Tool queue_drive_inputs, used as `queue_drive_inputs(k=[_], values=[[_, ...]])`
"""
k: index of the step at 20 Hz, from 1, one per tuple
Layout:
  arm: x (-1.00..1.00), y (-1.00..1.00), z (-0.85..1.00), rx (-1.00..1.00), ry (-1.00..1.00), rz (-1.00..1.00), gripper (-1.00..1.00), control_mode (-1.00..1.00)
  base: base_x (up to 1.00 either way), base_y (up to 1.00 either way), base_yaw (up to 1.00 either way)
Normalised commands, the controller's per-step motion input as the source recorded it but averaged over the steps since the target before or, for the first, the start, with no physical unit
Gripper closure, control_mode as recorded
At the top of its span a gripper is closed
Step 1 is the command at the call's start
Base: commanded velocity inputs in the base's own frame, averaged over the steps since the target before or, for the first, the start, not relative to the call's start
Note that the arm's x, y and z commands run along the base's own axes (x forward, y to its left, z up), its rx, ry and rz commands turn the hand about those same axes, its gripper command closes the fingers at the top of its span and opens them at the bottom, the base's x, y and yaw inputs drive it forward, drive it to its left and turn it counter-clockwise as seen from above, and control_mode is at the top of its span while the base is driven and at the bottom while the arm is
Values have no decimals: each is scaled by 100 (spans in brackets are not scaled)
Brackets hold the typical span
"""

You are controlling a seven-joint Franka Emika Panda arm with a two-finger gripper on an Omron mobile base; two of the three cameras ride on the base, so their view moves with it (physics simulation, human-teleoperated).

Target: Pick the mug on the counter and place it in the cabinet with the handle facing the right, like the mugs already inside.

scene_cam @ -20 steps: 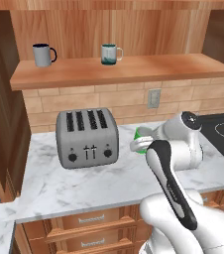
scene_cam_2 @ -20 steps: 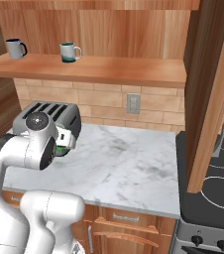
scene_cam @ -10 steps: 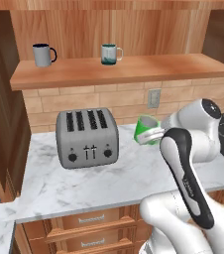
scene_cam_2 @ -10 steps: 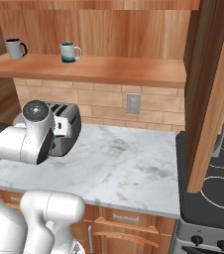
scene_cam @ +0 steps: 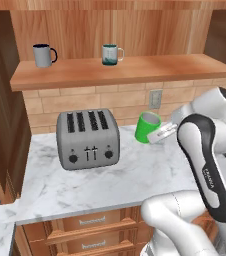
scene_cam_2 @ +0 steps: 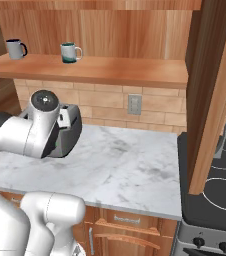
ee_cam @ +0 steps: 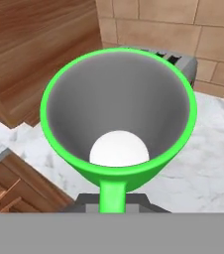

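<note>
The green mug [scene_cam: 147,127] hangs above the white marble counter [scene_cam: 110,180], nearly upright with its mouth facing up. My gripper [scene_cam: 158,134] is shut on it at the handle side. In the hand view the mug [ee_cam: 118,106] shows its pale grey inside, and its green handle [ee_cam: 112,194] runs down into my gripper [ee_cam: 112,202]. The cabinet [scene_cam: 135,70] is the open wooden shelf above and behind the mug, also in the right base view [scene_cam_2: 110,70].
A grey mug [scene_cam: 43,55] and a white-and-teal mug [scene_cam: 111,54] stand on the shelf's left half. A silver toaster [scene_cam: 87,138] sits on the counter left of the held mug. A wall outlet [scene_cam: 155,98] is behind it. A stove [scene_cam_2: 215,185] lies right of the counter.
The arm has risen and carried the green mug up off the counter, a little rightward in the left base view. The mug now sits higher, level with the brick backsplash.
</note>
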Motion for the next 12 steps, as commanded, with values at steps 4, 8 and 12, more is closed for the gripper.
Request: queue_drive_inputs(k=[4,8,12], values=[[-18,0,38,-2,0,23,100,-100,0,0,0],[-20,1,37,-2,0,21,100,-100,0,0,0],[-34,6,26,-4,-1,14,100,-100,0,0,0]])
